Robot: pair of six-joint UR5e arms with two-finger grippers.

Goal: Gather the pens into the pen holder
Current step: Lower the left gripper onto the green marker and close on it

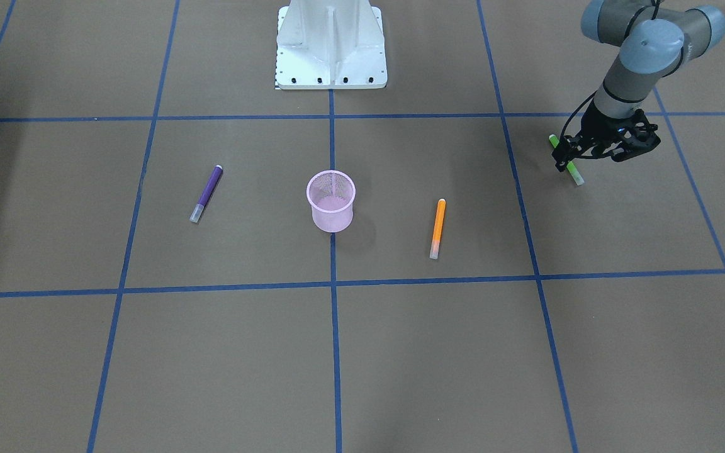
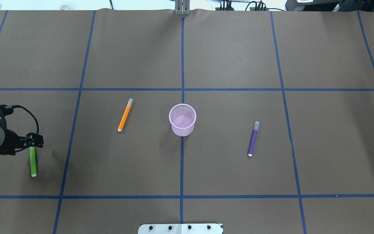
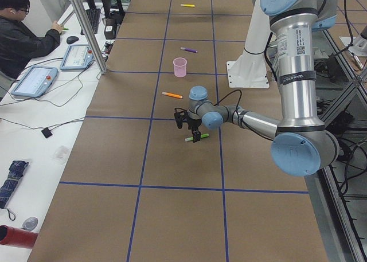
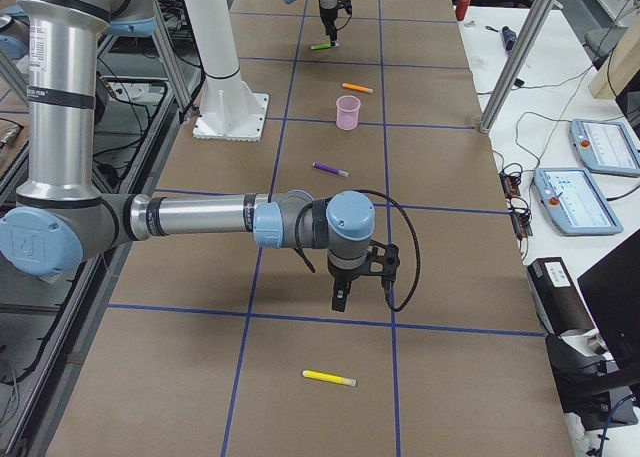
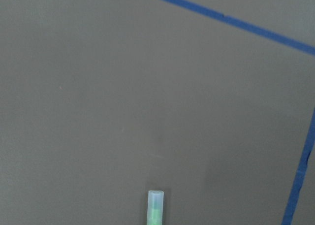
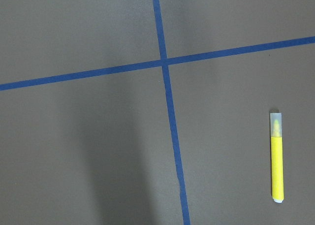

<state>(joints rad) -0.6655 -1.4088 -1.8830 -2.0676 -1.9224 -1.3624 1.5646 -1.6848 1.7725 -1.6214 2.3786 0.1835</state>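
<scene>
Pen holder stands upright in the middle of the tabletop, right on the centre tape line. From above, only its own mesh bottom shows inside. All four pens are outside it.

- Orange pen: flat on the tabletop on the robot's-left side of the cup. It is near the cup but not touching, with its pale cap toward the operators' edge.
- Purple pen: flat on the robot's-right side, a bit farther from the cup, cap toward the same edge.
- Green pen: close to the tabletop's left end and looks flat too.
- Yellow pen: flat, close to the right end. It shows only in the two side views and the right wrist view.

Left gripper is down at the green pen. In the front view its black linkage crosses the pen's middle, and the cap tip pokes in at the bottom of the left wrist view. The jaws are spread open, not clamped on the pen.

Right gripper hangs above the tabletop toward the right end, near a tape crossing. The yellow pen lies well apart from it, past a tape line toward the end edge. This gripper shows only in the side view, its jaws open and empty.

White robot base sits at the robot-side edge, in line with the cup.
</scene>
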